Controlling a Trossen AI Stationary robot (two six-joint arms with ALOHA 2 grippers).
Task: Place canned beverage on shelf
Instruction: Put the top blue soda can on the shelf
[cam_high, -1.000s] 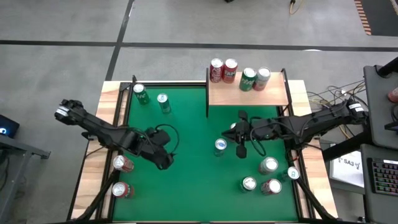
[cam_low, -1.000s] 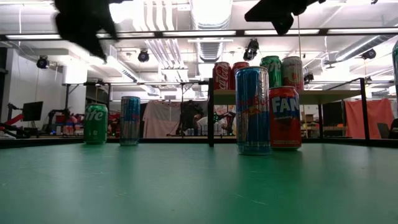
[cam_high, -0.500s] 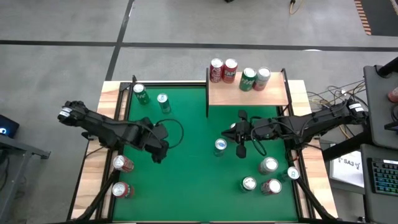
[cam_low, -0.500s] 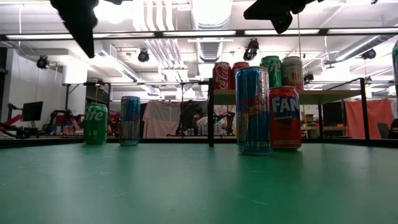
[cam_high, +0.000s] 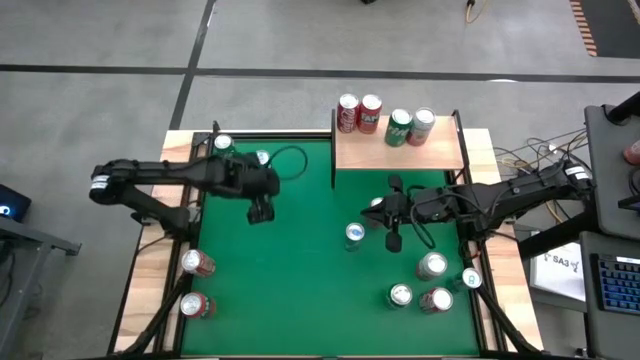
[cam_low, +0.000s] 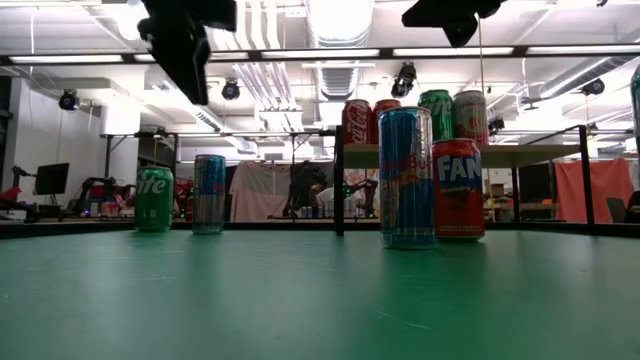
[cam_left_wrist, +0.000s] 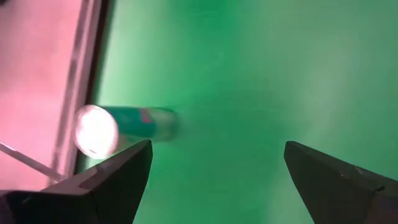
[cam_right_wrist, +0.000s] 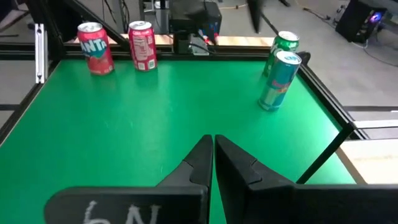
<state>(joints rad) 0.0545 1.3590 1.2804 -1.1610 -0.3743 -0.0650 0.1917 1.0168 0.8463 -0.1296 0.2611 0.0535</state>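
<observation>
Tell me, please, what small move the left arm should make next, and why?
Probably lower the open left gripper onto the slim teal can beside it; that can stands at the table's far-left corner, not on the shelf, and the gripper holds nothing.

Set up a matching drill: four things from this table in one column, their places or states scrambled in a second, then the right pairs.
Things
1. left gripper
2. right gripper
3. small light-wood shelf on black posts
4. tall blue slim can

Places or states
A. bears four cans: two red, one green, one silver-and-red
B. fingers shut, empty, above the green felt
C. fingers open, empty, near the two cans at the table's far left corner
D. stands on the felt beside a red Fanta can

Pairs: 1-C, 2-B, 3-A, 4-D
</observation>
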